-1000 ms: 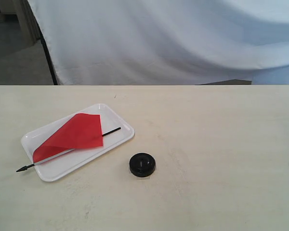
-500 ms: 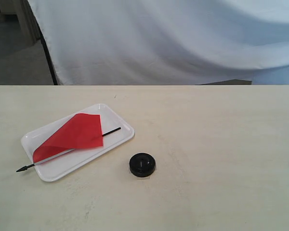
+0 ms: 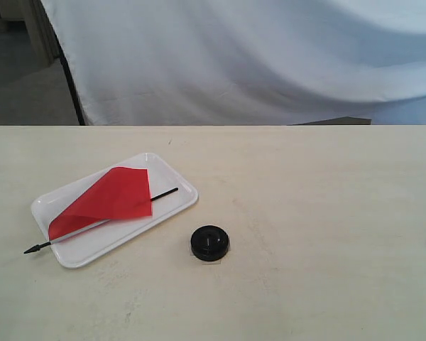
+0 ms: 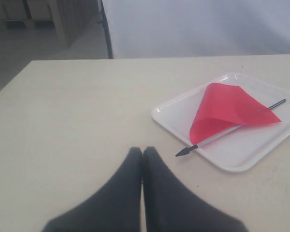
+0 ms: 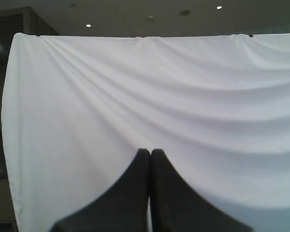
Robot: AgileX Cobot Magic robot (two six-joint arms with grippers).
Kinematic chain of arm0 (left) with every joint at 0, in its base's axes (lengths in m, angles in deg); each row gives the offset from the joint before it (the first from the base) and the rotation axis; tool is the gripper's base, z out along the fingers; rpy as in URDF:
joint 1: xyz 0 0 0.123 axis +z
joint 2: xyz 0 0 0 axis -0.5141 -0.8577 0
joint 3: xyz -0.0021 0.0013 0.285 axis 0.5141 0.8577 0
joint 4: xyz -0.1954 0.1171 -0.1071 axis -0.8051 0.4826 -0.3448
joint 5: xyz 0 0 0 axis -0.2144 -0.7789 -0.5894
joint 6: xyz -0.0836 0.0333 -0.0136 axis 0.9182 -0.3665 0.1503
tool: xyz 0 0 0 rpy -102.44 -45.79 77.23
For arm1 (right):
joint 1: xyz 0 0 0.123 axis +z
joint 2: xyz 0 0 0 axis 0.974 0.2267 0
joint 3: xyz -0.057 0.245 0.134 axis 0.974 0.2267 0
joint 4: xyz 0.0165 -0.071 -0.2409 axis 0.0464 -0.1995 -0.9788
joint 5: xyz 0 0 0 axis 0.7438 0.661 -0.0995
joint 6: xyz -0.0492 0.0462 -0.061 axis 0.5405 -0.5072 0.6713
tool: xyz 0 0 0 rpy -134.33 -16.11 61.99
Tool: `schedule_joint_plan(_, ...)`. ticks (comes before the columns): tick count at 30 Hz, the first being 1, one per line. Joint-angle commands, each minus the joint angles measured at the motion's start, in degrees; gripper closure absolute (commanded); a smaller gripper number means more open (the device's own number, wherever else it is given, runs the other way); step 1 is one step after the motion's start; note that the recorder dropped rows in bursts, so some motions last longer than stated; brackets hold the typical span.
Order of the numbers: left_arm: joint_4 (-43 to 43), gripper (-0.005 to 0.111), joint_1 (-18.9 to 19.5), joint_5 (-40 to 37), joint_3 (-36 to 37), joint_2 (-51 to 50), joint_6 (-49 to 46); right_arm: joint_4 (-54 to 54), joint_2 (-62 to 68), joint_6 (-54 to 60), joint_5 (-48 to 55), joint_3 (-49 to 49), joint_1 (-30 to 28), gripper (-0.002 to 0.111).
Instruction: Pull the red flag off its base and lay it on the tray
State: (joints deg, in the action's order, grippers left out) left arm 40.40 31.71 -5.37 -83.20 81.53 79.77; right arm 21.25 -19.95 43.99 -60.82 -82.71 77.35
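Small red cloth flag point(image 3: 103, 199) on its thin black-and-silver pole lies flat on the white rectangular plastic tray point(image 3: 122, 231), cloth folded over the pole. The pointed black tip overhangs the tray's rim above the pale tabletop point(image 3: 326, 213). Round black plastic base point(image 3: 210, 243) sits on the table near the tray's corner – apart from it, centre hole empty. Left gripper point(image 4: 142, 152): fingers pressed together, holding nothing, over bare table short of the tray. Right gripper point(image 5: 150, 153): fingers pressed together too, facing the white cloth backdrop point(image 5: 183, 96).
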Motion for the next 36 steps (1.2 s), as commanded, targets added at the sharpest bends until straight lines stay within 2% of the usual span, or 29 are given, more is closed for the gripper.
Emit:
schedule_joint_plan(1,0.15,0.107,-0.11,0.26,0.09,0.19,0.36,0.29,-0.30,-0.42,1.22,0.21,-0.15,0.108)
schedule_joint_plan(6,0.15,0.107,-0.11,0.26,0.09,0.19,0.36,0.18,-0.30,-0.27,10.55,2.13,-0.15,0.108)
schedule_joint_plan(17,0.15,0.107,-0.11,0.26,0.09,0.19,0.36,-0.12,-0.30,0.11,6.15,19.78,-0.15,0.108)
schedule_joint_plan(20,0.15,0.107,-0.11,0.26,0.09,0.19,0.36,0.01,-0.30,-0.41,12.25,19.78,-0.15,0.108)
schedule_joint_plan(36,0.15,0.107,-0.11,0.26,0.09,0.19,0.36,2.83,-0.30,-1.64,16.92,19.78,-0.15,0.108)
